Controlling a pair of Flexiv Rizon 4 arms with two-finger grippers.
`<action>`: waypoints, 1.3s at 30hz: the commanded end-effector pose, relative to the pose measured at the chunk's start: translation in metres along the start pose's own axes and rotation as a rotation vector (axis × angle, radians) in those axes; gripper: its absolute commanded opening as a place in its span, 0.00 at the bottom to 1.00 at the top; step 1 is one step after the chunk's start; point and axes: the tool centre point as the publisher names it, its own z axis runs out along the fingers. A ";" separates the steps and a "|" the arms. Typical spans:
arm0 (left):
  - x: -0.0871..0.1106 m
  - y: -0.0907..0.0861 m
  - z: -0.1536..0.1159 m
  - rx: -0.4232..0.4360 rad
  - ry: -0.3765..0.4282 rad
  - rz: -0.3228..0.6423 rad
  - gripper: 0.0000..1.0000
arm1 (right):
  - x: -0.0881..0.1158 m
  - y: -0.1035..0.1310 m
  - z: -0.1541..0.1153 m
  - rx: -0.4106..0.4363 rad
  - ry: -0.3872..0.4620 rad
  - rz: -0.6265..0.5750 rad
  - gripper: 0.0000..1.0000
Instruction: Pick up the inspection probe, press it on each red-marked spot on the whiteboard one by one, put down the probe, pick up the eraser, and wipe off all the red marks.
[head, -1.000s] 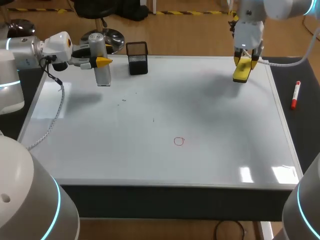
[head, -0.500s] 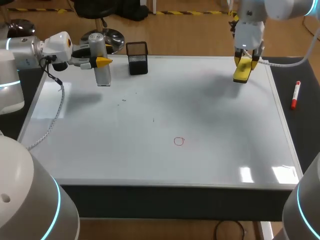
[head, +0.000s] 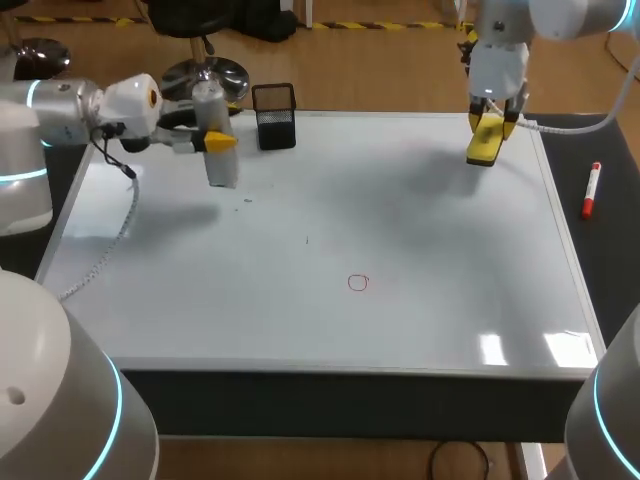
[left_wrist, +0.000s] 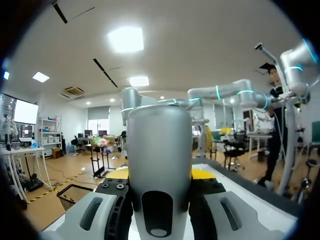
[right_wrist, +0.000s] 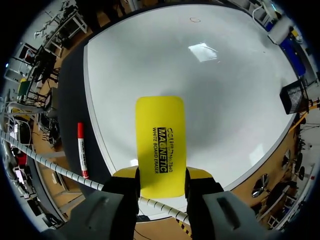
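**Left gripper** (head: 214, 139): fingers clamped from two sides on the upright silver probe (head: 222, 168), over the far-left part of the whiteboard (head: 430, 230). The probe's shadow lies apart from its lower end. A black mesh cup (head: 274, 116) stands just beside it, at 2 o'clock. The one red mark (head: 358, 283), a small circle, lies well apart, between 4 and 5 o'clock.

**Right gripper** (head: 487, 124): closed on the yellow eraser (head: 483, 147), which hangs over the board's far-right corner. The red mark lies at about 7 o'clock from it. A red marker (head: 591, 190) lies off the board at 4 o'clock.
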 end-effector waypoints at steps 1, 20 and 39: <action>0.028 -0.004 0.024 0.010 0.026 -0.004 0.00 | 0.001 0.000 -0.002 0.003 0.003 -0.002 0.00; 0.131 -0.008 0.145 0.050 0.355 -0.058 0.00 | 0.001 0.000 -0.002 0.003 0.003 -0.002 0.00; 0.169 0.021 0.201 0.072 0.493 -0.134 0.00 | 0.001 0.000 -0.002 0.003 0.003 -0.002 0.00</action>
